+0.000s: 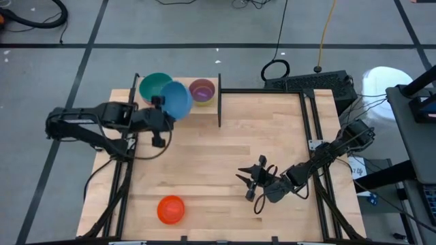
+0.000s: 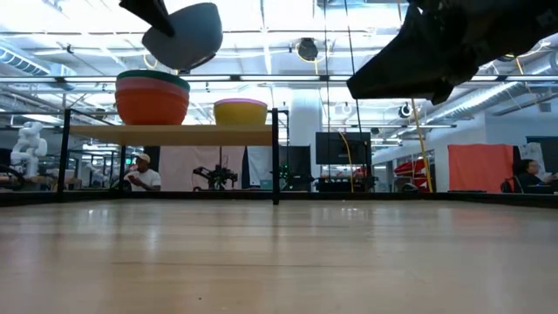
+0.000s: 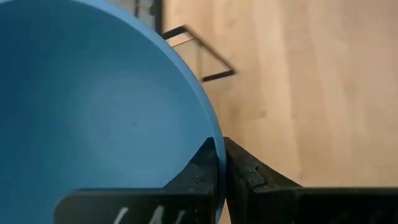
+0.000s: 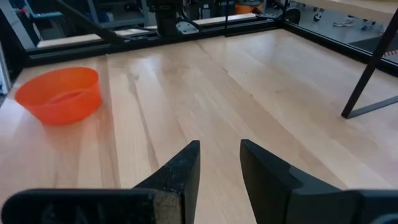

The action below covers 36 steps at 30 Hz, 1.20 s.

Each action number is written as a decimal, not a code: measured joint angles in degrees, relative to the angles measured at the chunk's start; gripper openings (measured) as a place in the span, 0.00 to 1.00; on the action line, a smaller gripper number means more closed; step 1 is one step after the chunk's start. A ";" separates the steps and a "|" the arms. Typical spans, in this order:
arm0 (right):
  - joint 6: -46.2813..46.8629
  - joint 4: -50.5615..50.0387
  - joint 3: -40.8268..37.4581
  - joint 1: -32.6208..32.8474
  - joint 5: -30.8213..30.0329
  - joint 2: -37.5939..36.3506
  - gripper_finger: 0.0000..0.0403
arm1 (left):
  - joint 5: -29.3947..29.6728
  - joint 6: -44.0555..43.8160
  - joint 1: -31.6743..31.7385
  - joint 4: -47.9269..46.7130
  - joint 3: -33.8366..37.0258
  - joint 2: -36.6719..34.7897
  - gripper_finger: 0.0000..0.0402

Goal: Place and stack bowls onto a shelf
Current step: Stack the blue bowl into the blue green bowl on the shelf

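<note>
Blue plastic fills most of the left wrist view: the smooth, rounded inside of the blue bowl [image 3: 93,99], with the left gripper [image 3: 221,168] pinching its thin rim between two dark fingers closed tight on it. From above, that same bowl [image 1: 176,100] is tilted in the air over the shelf [image 1: 211,102], between a stack of bowls topped by the teal bowl [image 1: 154,85] and a second stack whose inside shows purple [image 1: 201,90]. The overhead picture gives mainly those top colours. The table-level view makes clear what lies beneath: the left stack on the light-wood board [image 2: 174,133] shows an orange-red bowl [image 2: 152,105] under the teal rim [image 2: 153,77], and the right stack shows a yellow bowl [image 2: 240,111] on the outside. In that view the held bowl [image 2: 185,35] hangs above the left stack, clear of it, its underside looking grey. Thin black metal posts [image 2: 275,155] carry the shelf board above the tabletop [image 2: 279,253].

A single orange bowl [image 1: 171,209] sits upright near the front edge of the pale planked table [image 1: 272,136], well apart from the shelf. The right gripper [image 1: 251,184] hovers low over the table to that bowl's right, its fingers parted and empty. Its wrist view shows the orange bowl [image 4: 59,93] ahead and off to one side, translucent-looking with a thin rim, and one black leg of the shelf [image 4: 370,74] on the other side
</note>
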State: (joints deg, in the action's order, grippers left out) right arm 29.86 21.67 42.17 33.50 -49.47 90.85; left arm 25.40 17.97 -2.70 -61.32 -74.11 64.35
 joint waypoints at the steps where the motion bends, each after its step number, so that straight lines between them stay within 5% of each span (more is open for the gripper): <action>1: -0.06 0.09 0.00 0.00 0.00 -0.05 0.27 | 0.52 0.23 0.97 -0.01 0.00 -0.33 0.03; 18: -0.98 0.43 0.00 0.00 0.01 -0.03 0.27 | 1.03 1.79 18.79 -10.28 -15.33 0.90 0.05; 36: -0.53 0.83 0.00 0.02 0.10 -0.03 0.27 | -13.65 6.27 36.59 -16.29 -15.34 8.08 0.02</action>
State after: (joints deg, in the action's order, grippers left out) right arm 29.33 22.50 42.17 33.52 -49.37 90.83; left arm 11.75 24.24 33.89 -77.61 -89.45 72.43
